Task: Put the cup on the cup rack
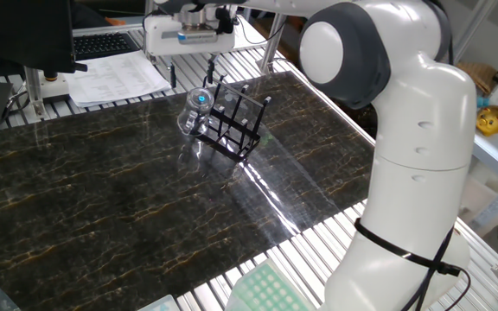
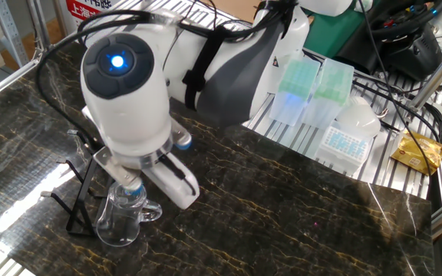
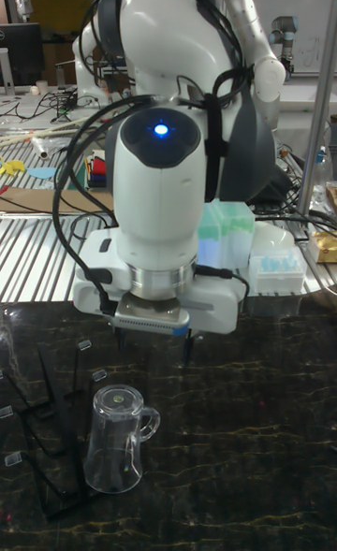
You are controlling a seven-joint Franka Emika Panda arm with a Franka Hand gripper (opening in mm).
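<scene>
The cup [image 3: 116, 441] is a clear glass mug standing upside down at the end of the black wire cup rack [image 3: 45, 420], its handle pointing away from the rack. No peg runs up inside it. In the one fixed view the cup [image 1: 195, 111] leans against the left end of the cup rack [image 1: 234, 127]. My gripper [image 3: 154, 341] hangs open just above the cup, with nothing between its fingers and not touching the glass. In that fixed view the gripper [image 1: 192, 74] also sits above the cup. The other fixed view shows the cup [image 2: 120, 220] beside the rack [image 2: 77, 195], under my wrist.
The dark marble tabletop [image 1: 119, 199] carries only the rack and cup. Papers and a keyboard [image 1: 115, 73] lie behind it on the slatted bench. Pipette tip boxes [image 2: 313, 92] stand on the bench beyond the table's far side.
</scene>
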